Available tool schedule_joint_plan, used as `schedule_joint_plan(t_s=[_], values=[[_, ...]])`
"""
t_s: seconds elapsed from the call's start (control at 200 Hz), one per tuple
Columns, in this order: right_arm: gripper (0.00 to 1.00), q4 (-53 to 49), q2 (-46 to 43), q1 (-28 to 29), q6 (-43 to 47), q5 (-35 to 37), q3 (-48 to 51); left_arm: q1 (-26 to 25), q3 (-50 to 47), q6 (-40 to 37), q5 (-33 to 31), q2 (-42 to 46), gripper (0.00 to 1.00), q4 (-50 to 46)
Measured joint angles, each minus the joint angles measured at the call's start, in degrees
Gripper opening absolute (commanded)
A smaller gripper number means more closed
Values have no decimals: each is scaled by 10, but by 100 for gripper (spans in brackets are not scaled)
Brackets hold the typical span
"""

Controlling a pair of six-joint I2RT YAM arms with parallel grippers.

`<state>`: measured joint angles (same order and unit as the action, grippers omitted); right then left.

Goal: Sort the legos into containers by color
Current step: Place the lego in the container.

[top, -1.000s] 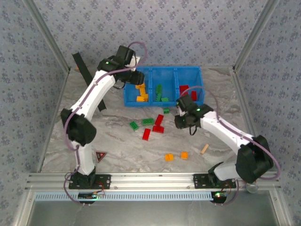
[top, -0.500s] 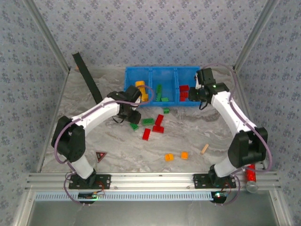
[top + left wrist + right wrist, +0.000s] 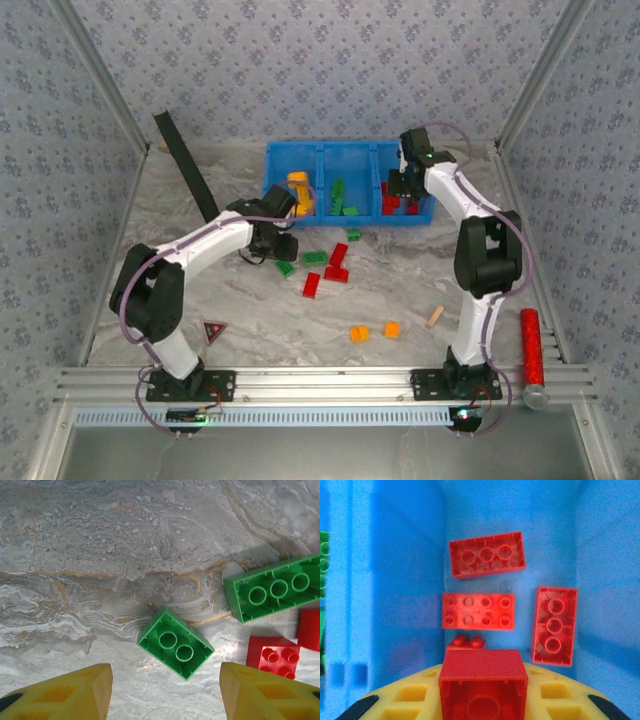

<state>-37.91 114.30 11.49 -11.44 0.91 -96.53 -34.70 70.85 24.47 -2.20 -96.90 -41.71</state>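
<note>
My left gripper (image 3: 276, 246) hangs open over the table, just short of a small green lego (image 3: 175, 642) that lies studs-down between and ahead of its yellow fingers (image 3: 65, 695). A long green lego (image 3: 272, 592) and a red lego (image 3: 272, 656) lie to its right. My right gripper (image 3: 405, 186) is over the right compartment of the blue tray (image 3: 345, 150), shut on a red lego (image 3: 483, 682). Several red legos (image 3: 478, 611) lie on that compartment's floor. The left compartment holds yellow-orange legos (image 3: 299, 194), the middle one green legos (image 3: 338, 194).
Loose red legos (image 3: 336, 262) and green legos (image 3: 314, 257) lie in front of the tray, and two orange legos (image 3: 374, 331) nearer me. A tan wooden piece (image 3: 434, 317), a long red cylinder (image 3: 530, 347), a black strip (image 3: 185, 165) and a triangle marker (image 3: 212, 330) are about.
The right arm carried the red lego from the table to above the right compartment. The left arm left the tray and came down beside the small green lego.
</note>
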Motion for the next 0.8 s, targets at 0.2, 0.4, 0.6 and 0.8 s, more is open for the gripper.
schedule_joint_plan(t_s=[0.2, 0.4, 0.6, 0.8], values=[[33, -5, 59, 0, 14, 15, -70, 6, -17, 55, 0, -20, 59, 23], [44, -10, 74, -2, 29, 21, -92, 16, -26, 106, 5, -39, 59, 49], [54, -12, 91, -3, 41, 24, -98, 20, -26, 152, 15, -71, 57, 60], [58, -9, 91, -4, 50, 28, -94, 20, -33, 179, 31, -84, 54, 73]])
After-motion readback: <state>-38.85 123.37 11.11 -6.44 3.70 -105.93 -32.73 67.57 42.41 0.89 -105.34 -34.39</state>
